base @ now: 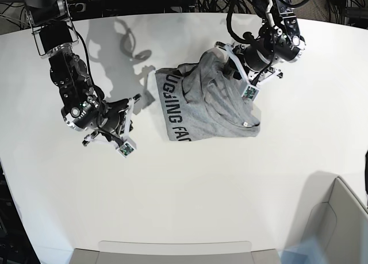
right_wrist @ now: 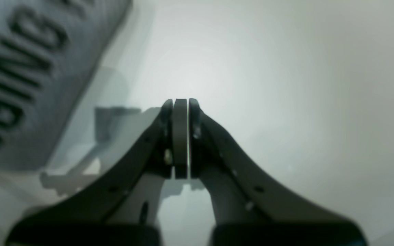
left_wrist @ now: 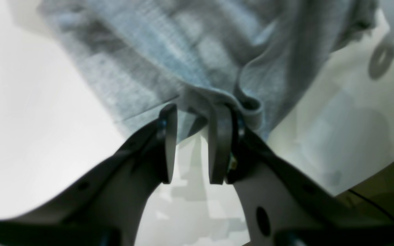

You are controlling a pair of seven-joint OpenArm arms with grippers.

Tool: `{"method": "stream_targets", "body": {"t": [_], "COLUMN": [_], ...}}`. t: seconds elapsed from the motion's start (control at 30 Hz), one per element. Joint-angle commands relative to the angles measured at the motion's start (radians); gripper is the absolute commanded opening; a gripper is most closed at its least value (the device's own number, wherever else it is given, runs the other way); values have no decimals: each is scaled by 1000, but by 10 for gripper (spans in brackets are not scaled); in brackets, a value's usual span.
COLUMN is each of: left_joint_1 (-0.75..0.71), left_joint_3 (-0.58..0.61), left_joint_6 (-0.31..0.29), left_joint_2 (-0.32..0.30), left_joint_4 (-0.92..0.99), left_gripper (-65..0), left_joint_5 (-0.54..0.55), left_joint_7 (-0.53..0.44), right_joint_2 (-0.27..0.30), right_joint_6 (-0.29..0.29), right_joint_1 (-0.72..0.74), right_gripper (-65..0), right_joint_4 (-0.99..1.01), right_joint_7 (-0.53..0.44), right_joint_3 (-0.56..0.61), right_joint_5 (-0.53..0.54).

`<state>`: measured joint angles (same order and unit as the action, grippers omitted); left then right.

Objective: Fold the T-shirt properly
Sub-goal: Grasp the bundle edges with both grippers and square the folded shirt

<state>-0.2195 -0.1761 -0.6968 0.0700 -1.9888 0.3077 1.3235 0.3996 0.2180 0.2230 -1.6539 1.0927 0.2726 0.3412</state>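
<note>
Left jaws: the left gripper has its two flat dark pads apart with a gap between them; a rolled hem of the heather-grey short-sleeved cotton T-shirt hangs at the tips and wraps over the right-hand pad, but I cannot tell whether the cloth is truly pinched.
Right jaws: the right gripper is clenched, pads pressed flat together with nothing between them.
Cloth texture: soft, flecked grey knit, creased into ridges where it is lifted; dark block lettering shows on the flat part.
T-shirt place: centre of the base view, slightly right, on the smooth white round-edged table; the T-shirt is bunched high at its upper right and flat toward the lower left.
T-shirt axis: the lettering runs top to bottom along its left edge.
Left arm pose: at upper right of the base view, the left gripper over the raised bunch.
Right arm pose: at left, the right gripper beside the shirt's left edge, apart from it.
</note>
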Motion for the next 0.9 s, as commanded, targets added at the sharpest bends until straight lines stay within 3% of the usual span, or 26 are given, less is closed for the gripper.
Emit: {"method": "stream_targets", "body": {"t": [0.0,0.13,0.33,0.67,0.77,0.87], "left_joint_1": [10,12,10,2,-7,-7], "left_joint_3": [-3,-46,-66,-76,-76,-78], "left_joint_6": [-1,-1,-1,-1,-1,-1], "left_joint_2": [-2,20,35,26,24,23], "left_joint_4": [-17,-20,-43,-42,-37,-37], "left_gripper": [-480,-474,-411,-410,-410,-410], "left_joint_5": [11,11,20,313,305,222], "left_joint_7": [-15,-8,-8,-6,32,31], "right_joint_2": [8,15,-3,-26,-29,-31], "right_joint_6": [4,4,4,4,4,4], "right_joint_1": [9,-49,-75,-78,-80,-81], "right_gripper": [-637,-637,-637,-635,-635,-635], "right_joint_4": [-29,-38,-36,-33,-33,-33], "right_joint_7": [-32,-53,-65,-64,-58,-58], "right_joint_3": [-8,-9,-5,-3,0,0], "right_joint_5": [3,-3,-3,-3,-3,-3]}}
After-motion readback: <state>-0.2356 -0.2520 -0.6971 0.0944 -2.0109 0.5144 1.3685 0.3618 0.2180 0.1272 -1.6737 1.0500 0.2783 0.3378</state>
